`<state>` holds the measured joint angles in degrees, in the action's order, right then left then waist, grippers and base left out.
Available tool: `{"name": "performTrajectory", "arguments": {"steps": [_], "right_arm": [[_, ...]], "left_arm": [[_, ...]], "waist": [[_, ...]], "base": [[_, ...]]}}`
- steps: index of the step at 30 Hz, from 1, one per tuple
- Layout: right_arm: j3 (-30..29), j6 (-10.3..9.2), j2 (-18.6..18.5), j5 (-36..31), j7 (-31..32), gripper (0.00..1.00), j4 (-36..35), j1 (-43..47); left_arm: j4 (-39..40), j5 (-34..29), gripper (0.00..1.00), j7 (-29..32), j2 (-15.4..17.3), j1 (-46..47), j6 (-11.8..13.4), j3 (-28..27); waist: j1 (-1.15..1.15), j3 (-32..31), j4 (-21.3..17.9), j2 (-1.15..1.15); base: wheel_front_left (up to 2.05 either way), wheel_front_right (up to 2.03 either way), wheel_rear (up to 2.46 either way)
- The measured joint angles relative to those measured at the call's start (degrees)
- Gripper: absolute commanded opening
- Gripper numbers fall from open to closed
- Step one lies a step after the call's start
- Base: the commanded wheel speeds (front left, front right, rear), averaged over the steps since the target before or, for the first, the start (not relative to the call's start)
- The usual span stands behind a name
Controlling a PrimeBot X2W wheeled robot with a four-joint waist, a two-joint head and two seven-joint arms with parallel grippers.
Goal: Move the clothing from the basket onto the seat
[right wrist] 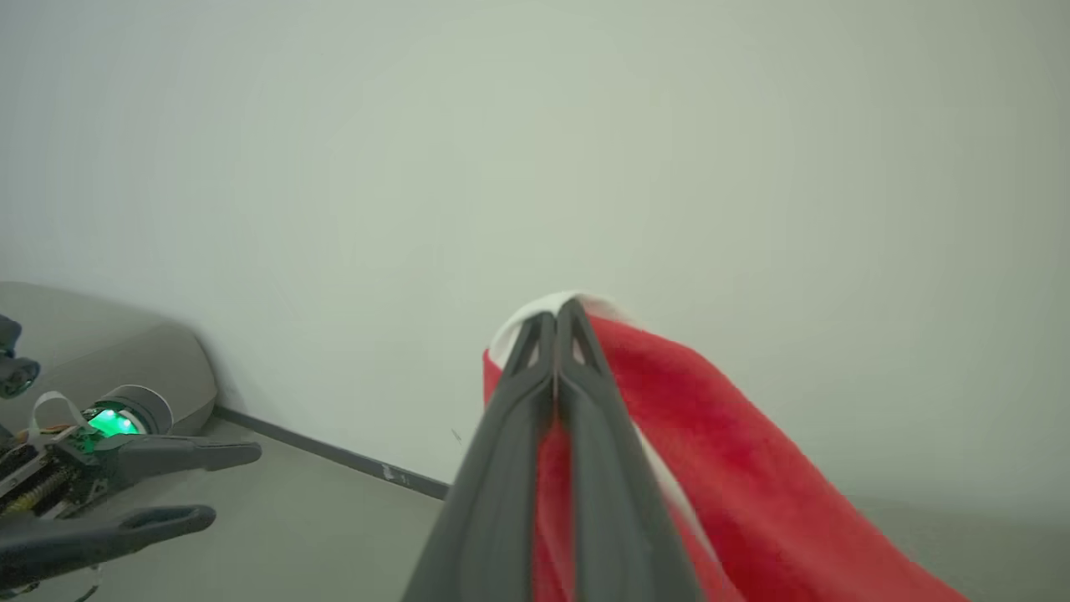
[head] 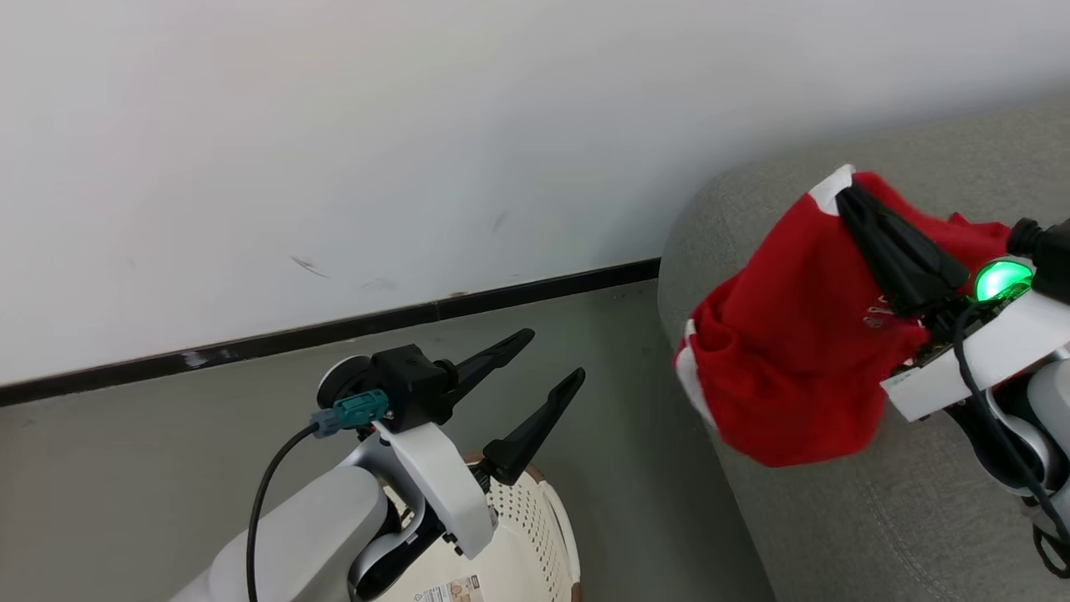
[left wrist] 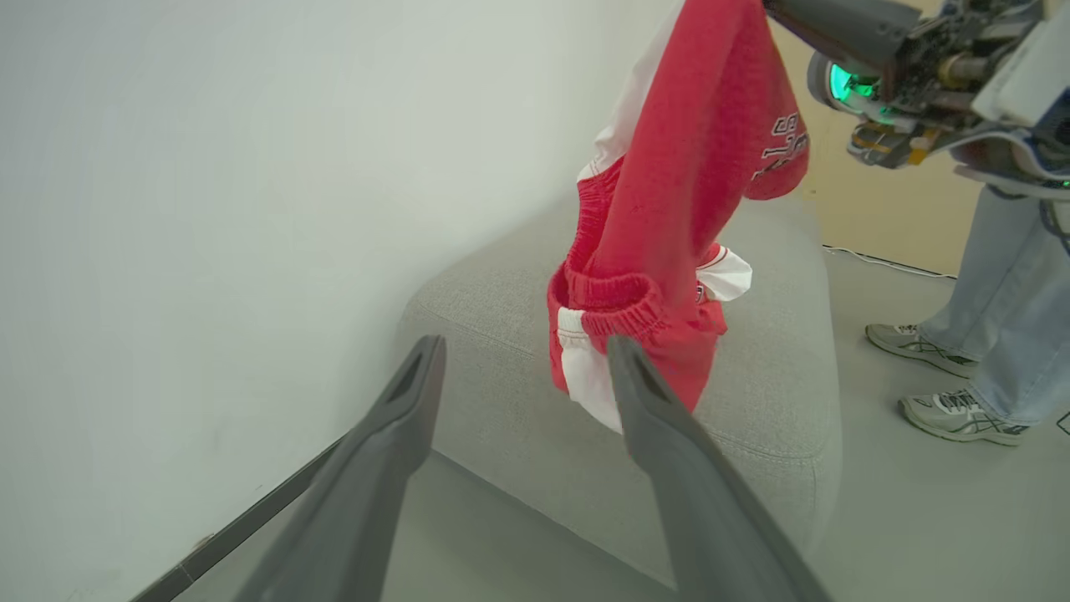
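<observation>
The clothing (head: 786, 368), soft red knit with white trim, hangs limp with its long axis vertical over the rounded end of the grey upholstered seat (head: 836, 518). The right hand (head: 846, 194) is clenched on its top edge. The left hand (head: 552, 355), spread and empty, hovers over the perforated cream basket (head: 535, 535), farther off.

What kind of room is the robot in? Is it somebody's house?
Probably a room set up like a living room, maybe a test space: a grey sofa stands by a plain white wall, and a laundry basket sits on the grey floor.
</observation>
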<state>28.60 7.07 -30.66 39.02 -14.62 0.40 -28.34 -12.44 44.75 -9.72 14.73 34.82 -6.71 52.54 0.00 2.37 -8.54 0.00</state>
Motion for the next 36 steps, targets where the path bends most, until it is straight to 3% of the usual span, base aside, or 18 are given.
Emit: {"name": "performTrajectory", "arguments": {"steps": [15,36], "right_arm": [[-8.32,0.01,-5.32,-3.39,0.0,0.0,-3.85,0.1],[-11.62,0.01,-14.5,-1.11,-0.01,0.0,-4.75,-3.93]], "left_arm": [[0.62,-0.34,1.0,-0.54,-0.2,-0.09,-0.05,1.34],[2.32,-0.34,1.0,0.64,1.19,-0.35,-0.08,2.53]], "waist": [[0.0,-0.19,-4.37,0.0],[0.0,2.66,-9.37,0.0]], "base": [[0.0,0.0,0.0],[0.0,0.0,0.0]]}}
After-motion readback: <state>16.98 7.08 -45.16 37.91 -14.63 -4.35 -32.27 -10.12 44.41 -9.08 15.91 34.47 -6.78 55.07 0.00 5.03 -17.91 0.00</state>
